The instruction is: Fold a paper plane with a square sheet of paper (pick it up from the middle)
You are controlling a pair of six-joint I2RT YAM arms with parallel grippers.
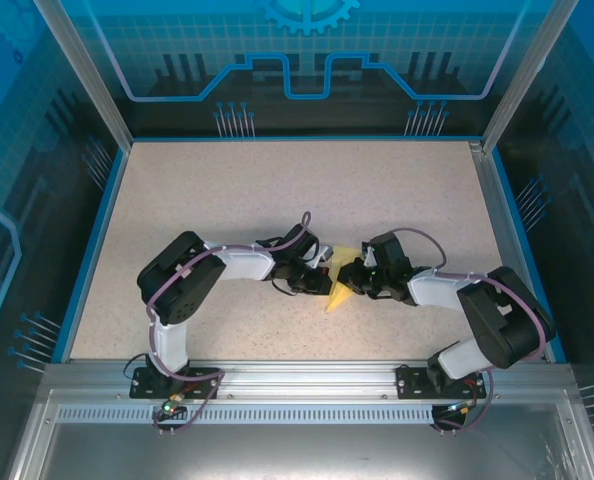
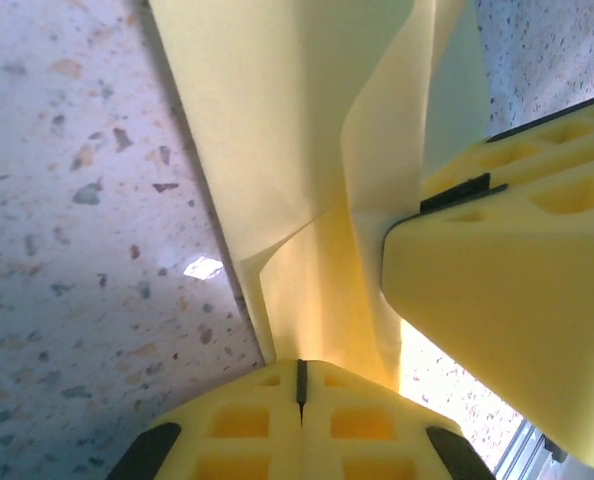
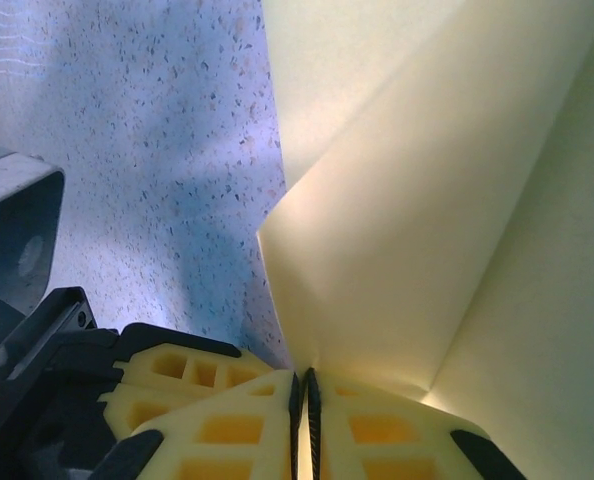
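The square sheet of paper (image 1: 335, 296) is pale yellow and folded into layers, held just above the table's middle with a pointed corner hanging toward the near side. My left gripper (image 1: 324, 275) is shut on its left part. In the left wrist view the left gripper (image 2: 300, 375) pinches the paper (image 2: 277, 120) where two creased layers meet. My right gripper (image 1: 358, 283) is shut on the right part; its fingers (image 2: 497, 290) clamp the sheet beside mine. In the right wrist view the right gripper (image 3: 304, 388) nips a folded edge of the paper (image 3: 427, 200). Whether this is the paper plane's shape I cannot tell.
The speckled tabletop (image 1: 277, 190) spreads out behind and to both sides, ringed by a blue rim (image 1: 105, 210) and dark walls with blue patterns. The left gripper's fingers (image 3: 177, 372) and its dark mount sit close by in the right wrist view.
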